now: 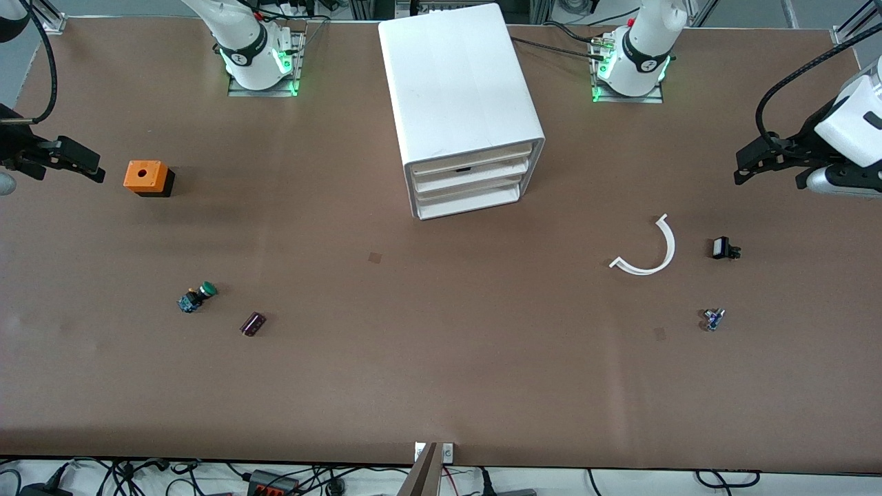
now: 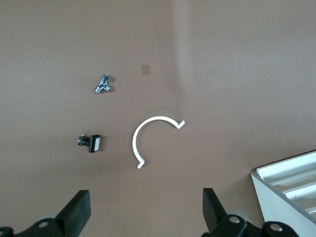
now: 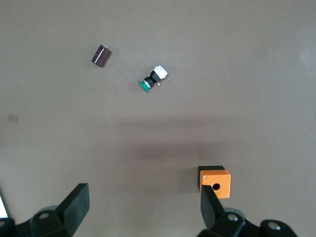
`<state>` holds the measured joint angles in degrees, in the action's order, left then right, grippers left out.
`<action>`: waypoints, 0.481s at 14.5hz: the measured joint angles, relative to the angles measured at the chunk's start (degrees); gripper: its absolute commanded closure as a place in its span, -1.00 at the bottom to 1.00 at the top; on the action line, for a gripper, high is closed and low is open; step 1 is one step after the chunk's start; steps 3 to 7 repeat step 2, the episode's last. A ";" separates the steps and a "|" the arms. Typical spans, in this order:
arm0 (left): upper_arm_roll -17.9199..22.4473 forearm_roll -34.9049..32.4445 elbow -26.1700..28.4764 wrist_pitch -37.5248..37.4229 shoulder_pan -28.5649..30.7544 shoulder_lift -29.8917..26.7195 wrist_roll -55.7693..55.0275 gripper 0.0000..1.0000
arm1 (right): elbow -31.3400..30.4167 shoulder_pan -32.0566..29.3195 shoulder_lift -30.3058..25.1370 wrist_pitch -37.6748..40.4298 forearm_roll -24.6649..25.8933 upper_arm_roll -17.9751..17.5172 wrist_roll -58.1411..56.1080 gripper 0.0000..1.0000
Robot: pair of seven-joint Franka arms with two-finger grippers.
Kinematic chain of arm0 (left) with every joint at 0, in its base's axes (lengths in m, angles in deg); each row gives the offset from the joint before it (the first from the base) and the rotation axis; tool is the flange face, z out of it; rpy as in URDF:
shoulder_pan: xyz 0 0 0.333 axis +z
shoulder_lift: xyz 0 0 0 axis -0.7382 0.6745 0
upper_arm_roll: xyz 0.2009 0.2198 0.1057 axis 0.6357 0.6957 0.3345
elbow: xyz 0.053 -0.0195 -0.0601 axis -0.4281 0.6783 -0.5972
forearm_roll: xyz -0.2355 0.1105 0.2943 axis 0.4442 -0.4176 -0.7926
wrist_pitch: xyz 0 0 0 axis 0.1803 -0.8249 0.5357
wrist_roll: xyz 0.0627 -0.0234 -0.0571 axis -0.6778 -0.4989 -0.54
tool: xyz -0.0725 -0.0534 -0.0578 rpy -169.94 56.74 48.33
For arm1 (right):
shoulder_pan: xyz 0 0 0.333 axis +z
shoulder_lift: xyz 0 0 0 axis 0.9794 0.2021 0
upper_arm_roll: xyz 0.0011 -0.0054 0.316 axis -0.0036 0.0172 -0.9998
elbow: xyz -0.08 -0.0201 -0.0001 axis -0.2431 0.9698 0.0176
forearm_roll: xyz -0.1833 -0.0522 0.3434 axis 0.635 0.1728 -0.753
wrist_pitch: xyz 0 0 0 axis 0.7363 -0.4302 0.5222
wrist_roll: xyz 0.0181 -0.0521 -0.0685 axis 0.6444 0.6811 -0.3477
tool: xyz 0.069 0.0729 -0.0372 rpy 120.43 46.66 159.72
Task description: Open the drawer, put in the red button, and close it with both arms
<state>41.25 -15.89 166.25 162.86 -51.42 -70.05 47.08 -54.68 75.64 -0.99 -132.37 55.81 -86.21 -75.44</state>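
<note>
Between the two arm bases, toward the edge of the brown table, a white plastic cabinet of three stacked drawers is set. Its long axis runs from the bases toward the front camera. Its drawer fronts are turned to that camera and slightly toward the left arm's end, and all three drawers are pushed in. The red button cannot be made out in any view, so its place relative to the fingers and its heading cannot be told. The left gripper is held in the air over the table's left-arm end, well apart from the cabinet, with its fingers spread wide and nothing between them. The right gripper is held over the right-arm end, likewise released and bare, and this arm waits while the left arm moves slowly. Toward the left arm's end from the cabinet, and nearer the front camera, a white curved plastic strip is laid flat. Beside it is a small black part with a white face, and nearer the camera is a tiny blue-and-metal part. Toward the right arm's end from the cabinet, an orange box on a black base is seen. Nearer the camera lie a green-capped push-button switch and a dark purple cylinder, near each other but apart.
</note>
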 measured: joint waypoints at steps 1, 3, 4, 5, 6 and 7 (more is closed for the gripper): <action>0.05 -0.01 0.03 0.01 0.07 0.00 0.00 -1.00 | -0.07 0.00 0.00 0.00 0.00 0.00 0.00 -1.00; 0.09 -0.01 0.04 0.01 0.11 -0.02 0.00 -1.00 | -0.11 -0.01 0.00 0.00 0.00 0.00 0.00 -1.00; 0.09 -0.01 0.04 0.01 0.11 -0.02 0.00 -1.00 | -0.11 -0.01 0.00 0.00 0.00 0.00 0.00 -1.00; 0.09 -0.01 0.04 0.01 0.11 -0.02 0.00 -1.00 | -0.11 -0.01 0.00 0.00 0.00 0.00 0.00 -1.00; 0.09 -0.01 0.04 0.01 0.11 -0.02 0.00 -1.00 | -0.11 -0.01 0.00 0.00 0.00 0.00 0.00 -1.00; 0.09 -0.01 0.04 0.01 0.11 -0.02 0.00 -1.00 | -0.11 -0.01 0.00 0.00 0.00 0.00 0.00 -1.00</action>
